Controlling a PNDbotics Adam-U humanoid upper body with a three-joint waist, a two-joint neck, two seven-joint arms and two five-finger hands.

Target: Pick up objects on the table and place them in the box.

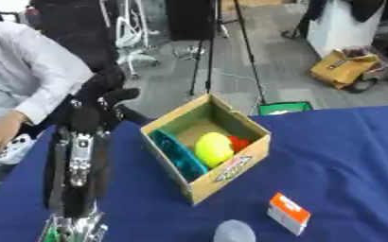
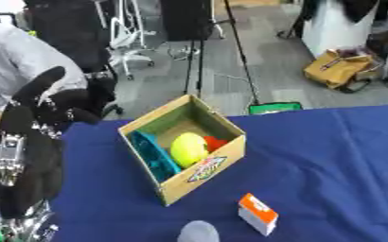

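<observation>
**Left eye view: box part filled, two things left on the cloth**

The cardboard box (image 1: 206, 156) sits mid-table on the blue tablecloth (image 1: 346, 156), holding a yellow ball (image 1: 214, 149), a teal piece (image 1: 179, 156) and something red (image 1: 240, 143). Near it lie an orange-and-white carton (image 1: 288, 213) and a grey rounded thing (image 1: 233, 232) — cut off below. My left hand (image 2: 40, 118) rises at left, fingers relaxed, empty.

Open cardboard box (image 1: 230, 176) with yellow ball (image 1: 214, 149); orange-white carton (image 1: 288, 213) beside, apart.
</observation>
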